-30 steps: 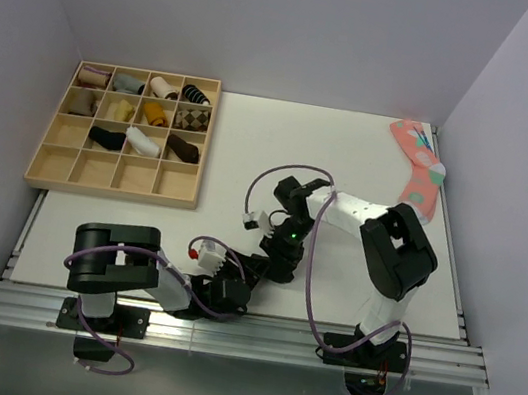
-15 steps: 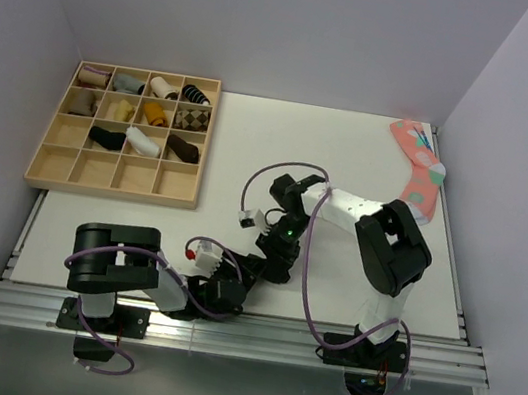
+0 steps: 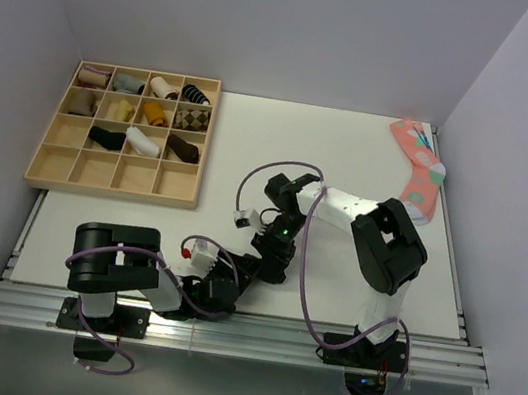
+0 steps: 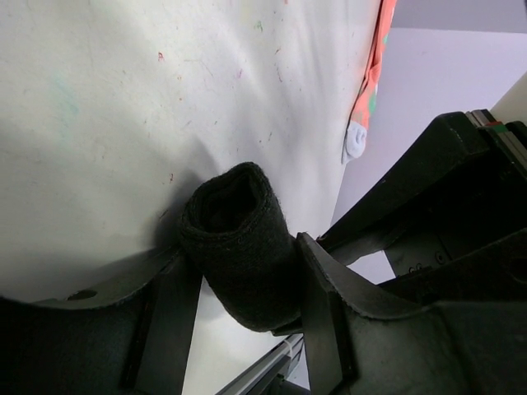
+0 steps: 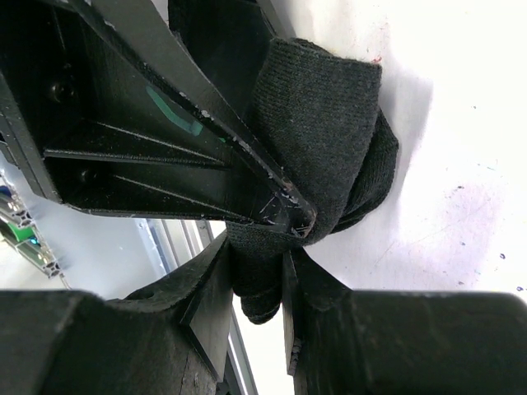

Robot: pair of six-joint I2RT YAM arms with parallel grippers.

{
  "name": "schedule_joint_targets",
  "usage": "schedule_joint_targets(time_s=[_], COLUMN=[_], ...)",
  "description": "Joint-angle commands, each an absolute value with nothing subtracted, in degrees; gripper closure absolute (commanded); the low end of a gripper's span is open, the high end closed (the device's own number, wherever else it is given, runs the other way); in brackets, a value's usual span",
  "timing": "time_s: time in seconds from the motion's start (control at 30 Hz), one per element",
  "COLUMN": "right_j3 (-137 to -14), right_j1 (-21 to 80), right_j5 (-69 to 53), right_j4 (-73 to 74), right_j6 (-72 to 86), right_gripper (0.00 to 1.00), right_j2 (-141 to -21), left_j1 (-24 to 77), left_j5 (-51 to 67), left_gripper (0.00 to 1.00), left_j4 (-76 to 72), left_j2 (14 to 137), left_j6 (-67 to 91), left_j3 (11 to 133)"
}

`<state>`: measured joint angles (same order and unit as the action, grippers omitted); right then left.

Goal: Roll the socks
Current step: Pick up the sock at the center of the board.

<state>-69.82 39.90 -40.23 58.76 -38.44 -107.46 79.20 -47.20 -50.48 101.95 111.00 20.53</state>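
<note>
A black sock, partly rolled, is held between both grippers at the table's front middle; in the top view the grippers mostly hide it. My left gripper (image 3: 248, 270) is shut on the rolled end (image 4: 239, 247), whose open end faces my left wrist camera. My right gripper (image 3: 268, 262) is shut on another fold of the same sock (image 5: 325, 140), right beside a left finger (image 5: 165, 123). A pink patterned sock (image 3: 418, 169) lies flat at the far right edge of the table and also shows in the left wrist view (image 4: 372, 78).
A wooden grid tray (image 3: 108, 189) stands at the back left, with rolled socks in its upper compartments and bare ones in its lower rows. The table's metal front rail (image 3: 251, 335) runs close in front of the grippers. Walls close in on both sides.
Both grippers have shifted a little to the left together, still holding the black sock. The right arm's elbow has swung slightly left too.
</note>
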Motion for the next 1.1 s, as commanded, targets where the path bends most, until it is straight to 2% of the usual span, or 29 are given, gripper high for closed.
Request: schedule_joint_targets(time_s=[0.0,0.07,0.23,0.27,0.33,0.47,0.57,0.73,0.77,0.8,1.07], right_j3=[-72.60,-72.25,-72.07,-72.07,-72.07,-72.16,-71.63,-71.80,-72.24,-72.42,-77.69], right_j1=[41.22,41.31,41.92,41.92,41.92,41.92,41.92,41.57,41.22,40.52,31.56], right_j5=[-46.84,-46.85,-46.14,-46.14,-45.97,-45.01,-42.47,-38.32,-38.06,-37.10,-35.07], right_j4=[60.74,60.47,59.94,59.94,59.68,59.33,56.96,55.81,55.90,55.90,58.88], right_j6=[-38.23,-38.06,-37.44,-37.18,-36.65,-35.52,-33.06,-29.98,-29.62,-29.36,-29.88], right_gripper=[0.78,0.79,0.78,0.76,0.73,0.60,0.52,0.44,0.13,0.00,0.00], right_j2=[-107.58,-107.49,-107.14,-106.79,-106.61,-104.77,-102.49,-98.18,-96.61,-95.90,-88.52], left_j1=[79.01,79.01,78.93,78.93,78.84,78.14,77.87,77.70,77.61,77.43,74.45], left_j5=[-45.62,-45.62,-45.18,-45.18,-44.83,-43.25,-42.80,-44.03,-44.21,-44.30,-45.97], left_gripper=[0.48,0.49,0.61,0.66,0.70,0.89,0.99,1.00,1.00,1.00,1.00], left_j4=[-51.58,-52.47,-56.51,-57.64,-58.36,-59.33,-59.15,-59.07,-58.37,-56.10,-35.97], left_j2=[102.04,101.95,101.69,101.34,100.90,98.97,97.21,91.60,90.28,88.61,66.03], left_j6=[106.97,106.35,104.94,103.38,102.75,99.76,98.88,98.09,97.74,96.95,89.22], left_j3=[19.69,19.43,18.46,18.11,17.84,17.49,16.70,13.37,12.92,12.83,13.10])
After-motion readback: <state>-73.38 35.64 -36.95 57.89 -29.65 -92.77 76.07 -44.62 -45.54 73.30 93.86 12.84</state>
